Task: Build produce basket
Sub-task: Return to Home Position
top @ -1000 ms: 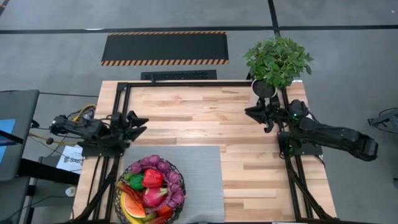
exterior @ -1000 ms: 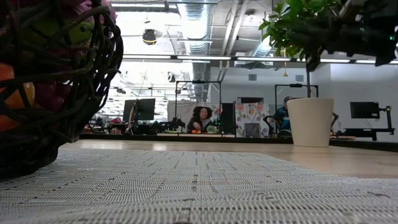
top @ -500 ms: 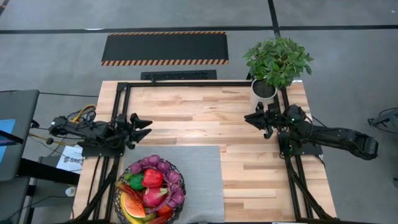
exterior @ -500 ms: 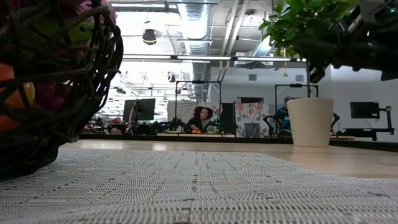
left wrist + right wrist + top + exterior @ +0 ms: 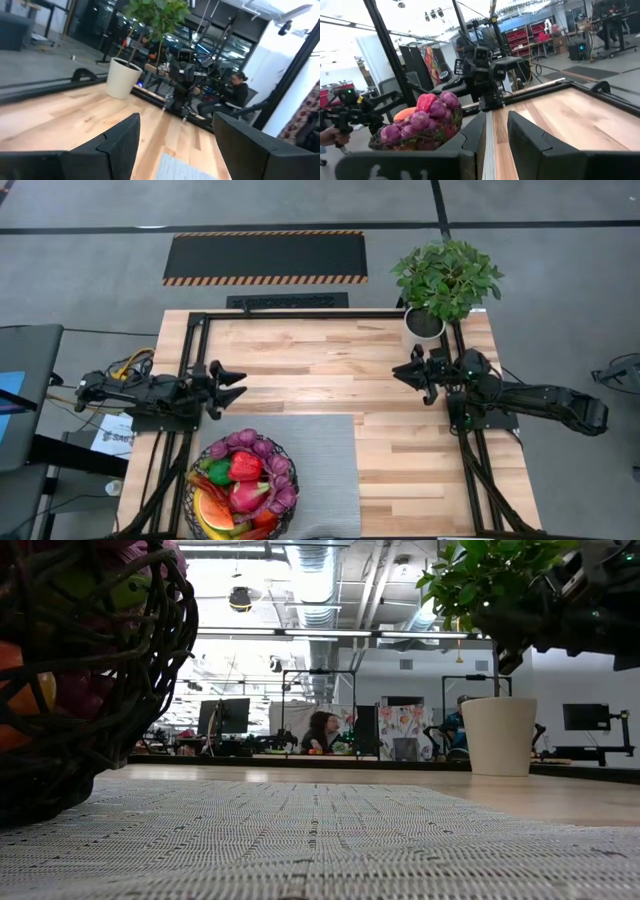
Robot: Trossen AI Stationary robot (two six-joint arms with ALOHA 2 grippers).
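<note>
**Arms sink lower beside their mounts**

Left gripper (image 5: 238, 380) and right gripper (image 5: 405, 373) hover at opposite sides of the wooden table (image 5: 300, 360), fingers parted and empty. Toy produce (image 5: 244, 467) fills the black wire basket (image 5: 186, 490) at the grey mat's (image 5: 320, 470) front left corner.

a pale wooden plank table (image 5: 300, 370) bordered by a black frame (image 5: 300, 314) carries a grey woven mat (image 5: 325, 470) lying at the left part of its near edge, a black wire basket (image 5: 188, 490) sitting on the mat's left part, and a white plant pot (image 5: 424, 323) standing at the far right corner.
</note>
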